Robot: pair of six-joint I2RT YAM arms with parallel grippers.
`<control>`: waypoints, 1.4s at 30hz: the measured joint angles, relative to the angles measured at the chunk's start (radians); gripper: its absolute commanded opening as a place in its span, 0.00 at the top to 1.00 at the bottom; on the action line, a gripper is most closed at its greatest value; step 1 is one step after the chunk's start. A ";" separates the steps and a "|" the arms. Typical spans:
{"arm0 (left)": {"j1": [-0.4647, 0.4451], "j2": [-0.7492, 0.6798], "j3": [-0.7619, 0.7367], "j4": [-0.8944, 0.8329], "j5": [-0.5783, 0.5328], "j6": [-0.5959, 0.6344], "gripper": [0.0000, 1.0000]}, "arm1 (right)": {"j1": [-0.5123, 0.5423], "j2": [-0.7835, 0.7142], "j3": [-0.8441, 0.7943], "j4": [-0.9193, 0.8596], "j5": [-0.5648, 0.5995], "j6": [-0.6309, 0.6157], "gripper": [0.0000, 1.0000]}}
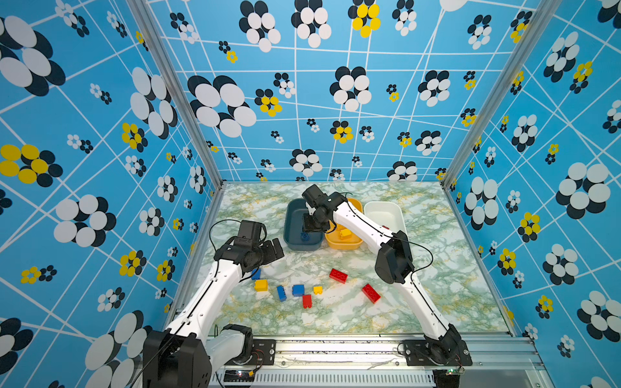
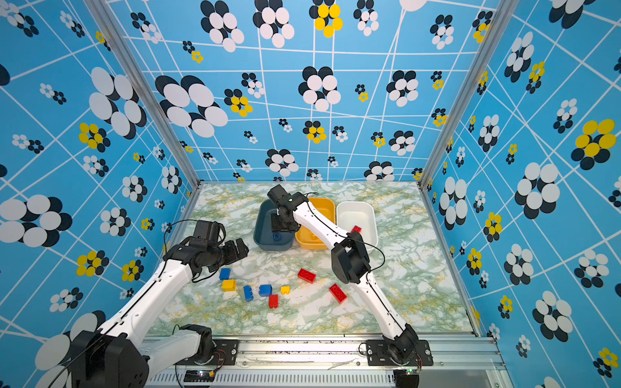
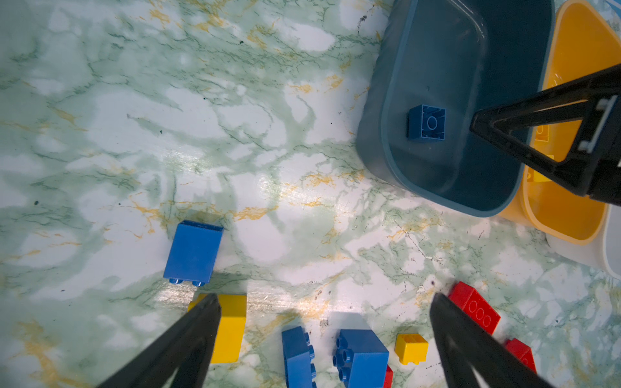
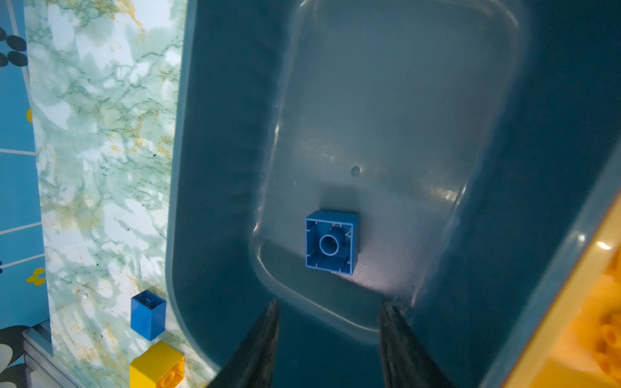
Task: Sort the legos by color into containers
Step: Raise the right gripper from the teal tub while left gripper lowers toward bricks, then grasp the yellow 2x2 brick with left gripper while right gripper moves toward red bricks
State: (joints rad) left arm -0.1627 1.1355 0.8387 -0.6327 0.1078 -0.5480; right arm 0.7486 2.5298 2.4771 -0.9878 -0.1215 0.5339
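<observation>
Marbled green-and-white tabletop sits inside blue flowered walls. At left we see the left gripper hovering, its jaws wide apart with nothing between them. Loose on the table near it lie a blue square brick and a yellow brick. Rightward come a long blue brick, a second blue square brick, a short red brick, a small yellow brick, a long red brick and a second long red brick.

Behind them, the teal tub holds an upturned blue brick. The right gripper hangs over it, jaws apart, gripping nothing. Beside it stand the yellow tub, holding a yellow studded brick, and the white tub, with a partly hidden red brick.
</observation>
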 measured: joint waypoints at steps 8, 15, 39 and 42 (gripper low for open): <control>0.001 0.002 -0.014 -0.001 -0.007 0.010 0.02 | 0.000 0.000 0.000 -0.002 -0.016 -0.018 0.42; 0.001 0.002 -0.035 -0.040 -0.035 0.021 0.03 | 0.000 -0.016 0.000 -0.038 -0.019 -0.062 0.34; -0.048 0.107 -0.064 -0.203 -0.148 0.016 0.14 | -0.017 -0.509 -0.606 0.051 -0.084 -0.173 0.27; -0.048 0.142 -0.064 -0.202 -0.154 0.016 0.16 | -0.032 -0.588 -0.721 0.102 -0.092 -0.153 0.27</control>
State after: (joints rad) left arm -0.2108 1.2770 0.7742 -0.8345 -0.0460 -0.5316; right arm 0.7170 1.9419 1.7565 -0.8860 -0.2131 0.3813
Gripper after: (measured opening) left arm 0.853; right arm 0.727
